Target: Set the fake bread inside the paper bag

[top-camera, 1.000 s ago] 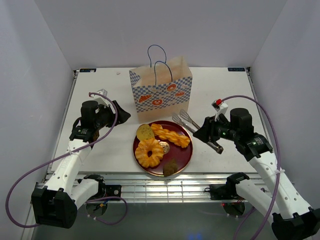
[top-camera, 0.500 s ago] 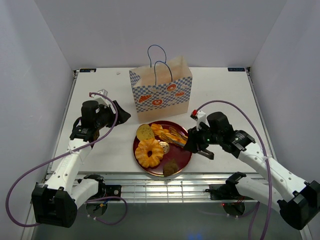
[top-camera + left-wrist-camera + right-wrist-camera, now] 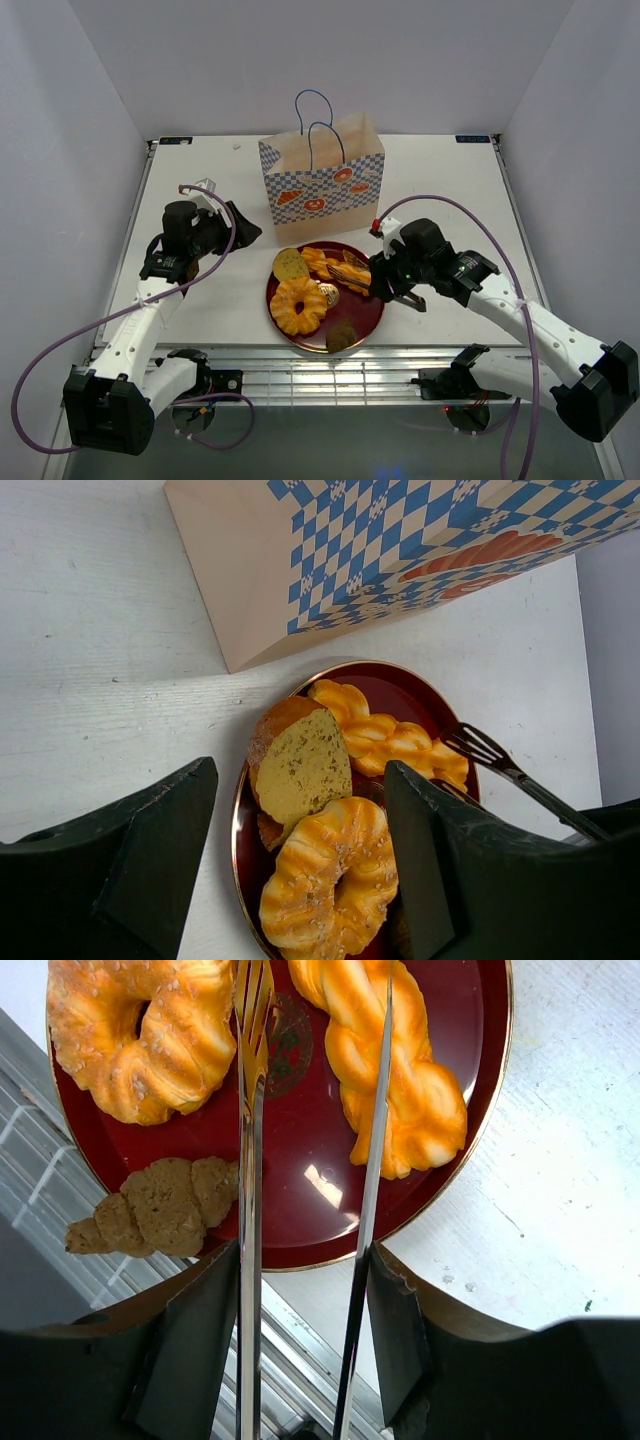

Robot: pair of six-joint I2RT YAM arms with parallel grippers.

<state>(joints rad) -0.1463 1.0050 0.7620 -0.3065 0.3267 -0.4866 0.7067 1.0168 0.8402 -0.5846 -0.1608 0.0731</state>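
Fake bread lies on a dark red plate [image 3: 368,308]: a braided twist [image 3: 335,268] [image 3: 395,1070], a seeded ring [image 3: 298,305] [image 3: 140,1030], a round tan slice [image 3: 290,264] [image 3: 305,765] and a brown croissant shape [image 3: 342,335]. The paper bag [image 3: 322,180] [image 3: 400,550] stands upright just behind the plate. My right gripper [image 3: 395,280] [image 3: 303,1260] is shut on metal tongs [image 3: 250,1160]. Their two arms are spread over the plate, one across the twist. My left gripper [image 3: 240,228] [image 3: 300,770] is open and holds nothing, left of the bag.
The white table [image 3: 450,190] has walls on three sides. A metal rail [image 3: 320,365] runs along the near edge, just below the plate. The bag's blue cord handles [image 3: 315,115] stick up above its mouth.
My right arm has lowered and turned the tongs over the plate. The left arm has not moved.
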